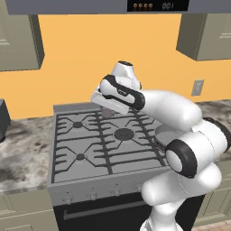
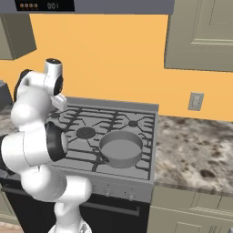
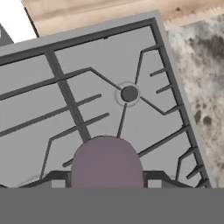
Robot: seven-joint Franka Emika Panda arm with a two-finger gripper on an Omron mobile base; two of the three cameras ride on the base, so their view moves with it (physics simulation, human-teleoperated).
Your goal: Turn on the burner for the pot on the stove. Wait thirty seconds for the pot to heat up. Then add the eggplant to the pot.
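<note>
The wide grey five-burner gas stove point(image 2: 136, 179) sits between two speckled stone counters point(image 2: 195, 154), backed by the orange wall. The shallow round grey metal pot point(image 2: 121, 149) rests on the front right grate, right of the large middle burner point(image 2: 85, 132). Above the rear left grates, the dull purple rounded eggplant point(image 3: 106, 162) sits between the gripper point(image 3: 106, 183) fingers, near a small round burner cap point(image 3: 129, 93).

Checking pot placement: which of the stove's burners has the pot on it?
The front-right burner, nearest the counter with the wall outlet: the pot covers it in the right base view. The middle burner and the rear-right one show bare caps.
</note>
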